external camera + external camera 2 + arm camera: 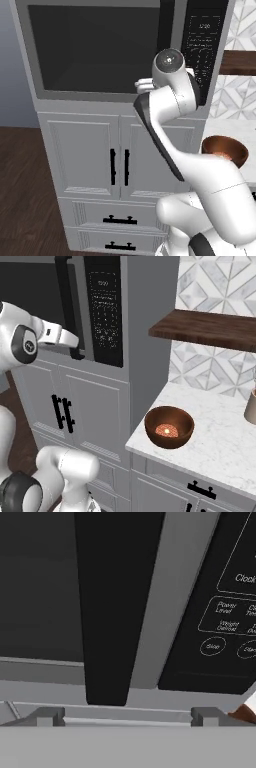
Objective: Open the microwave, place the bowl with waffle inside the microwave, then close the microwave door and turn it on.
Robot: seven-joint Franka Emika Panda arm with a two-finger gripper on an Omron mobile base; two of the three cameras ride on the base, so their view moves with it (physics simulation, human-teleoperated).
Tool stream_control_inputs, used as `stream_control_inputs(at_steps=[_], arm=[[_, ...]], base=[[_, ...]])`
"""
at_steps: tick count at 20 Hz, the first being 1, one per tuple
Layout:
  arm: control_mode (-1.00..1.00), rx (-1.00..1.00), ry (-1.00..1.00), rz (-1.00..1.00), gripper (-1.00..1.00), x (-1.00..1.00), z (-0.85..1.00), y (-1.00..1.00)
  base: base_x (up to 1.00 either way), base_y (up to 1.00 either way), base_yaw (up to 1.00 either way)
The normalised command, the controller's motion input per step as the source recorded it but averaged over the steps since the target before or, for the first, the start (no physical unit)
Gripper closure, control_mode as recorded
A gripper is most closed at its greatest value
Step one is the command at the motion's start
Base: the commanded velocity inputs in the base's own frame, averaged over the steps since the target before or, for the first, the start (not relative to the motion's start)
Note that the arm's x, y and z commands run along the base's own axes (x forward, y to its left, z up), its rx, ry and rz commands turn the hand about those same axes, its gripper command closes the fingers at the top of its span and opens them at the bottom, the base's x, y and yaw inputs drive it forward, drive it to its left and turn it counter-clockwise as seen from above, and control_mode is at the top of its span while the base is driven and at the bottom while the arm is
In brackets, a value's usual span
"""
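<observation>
The grey microwave stands built in above the cabinets, its door closed, dark window facing me. A black vertical handle runs beside the keypad. My gripper is open right at the handle's lower end, one fingertip on each side of it, not clamped. From the right base view the hand reaches the handle's foot. The reddish-brown bowl sits on the marble counter to the right, the orange-brown waffle inside it. The bowl also shows behind my arm.
White panelled cabinet doors with black handles and drawers sit below the microwave. A dark wooden shelf hangs over the counter. A beige container stands at the counter's right edge. Dark wood floor lies to the left.
</observation>
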Motion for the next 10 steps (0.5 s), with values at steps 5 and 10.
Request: stream_control_inputs(at_steps=[5,10], arm=[[-1.00,0.00,-0.10,0.00,-1.00,0.42,-0.20,0.00],[-1.00,0.00,-0.09,0.00,-1.00,0.31,-0.27,0.00]], base=[[0.00,0.00,0.00],[0.00,0.00,0.00]])
